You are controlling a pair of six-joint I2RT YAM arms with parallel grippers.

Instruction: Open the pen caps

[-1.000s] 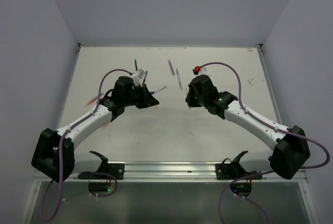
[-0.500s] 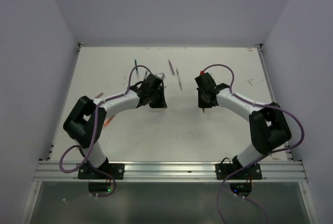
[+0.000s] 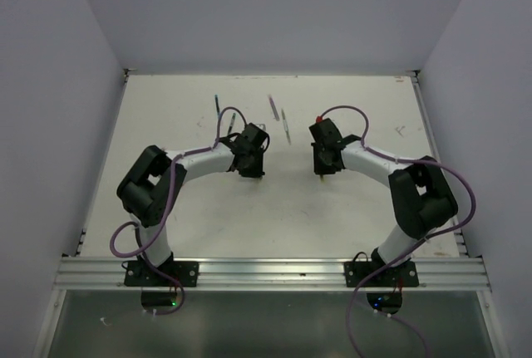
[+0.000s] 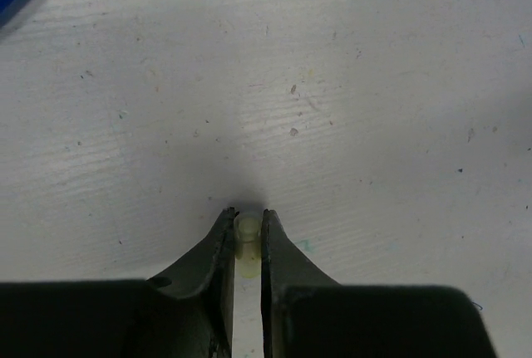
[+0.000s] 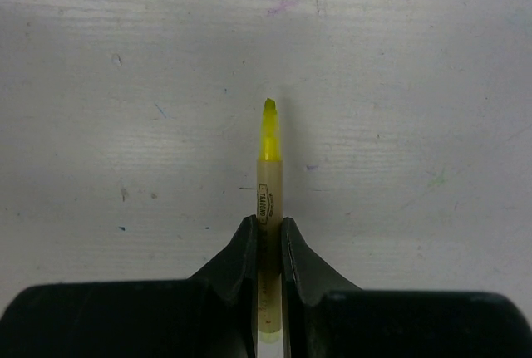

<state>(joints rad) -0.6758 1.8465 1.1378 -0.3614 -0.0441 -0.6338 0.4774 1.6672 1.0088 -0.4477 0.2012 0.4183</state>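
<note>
Scuffed white table [image 3: 274,204]; your left gripper [image 4: 246,218] clamped on pale yellow cap [image 4: 247,250]; your right gripper [image 5: 267,227] clamped on yellow pen [image 5: 268,171], tip toward 12 o'clock.

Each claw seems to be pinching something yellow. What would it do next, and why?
Probably lower and open the left gripper to drop the pale yellow cap onto the table: the cap is already off, since the right gripper holds the yellow pen with its tip bare.
</note>
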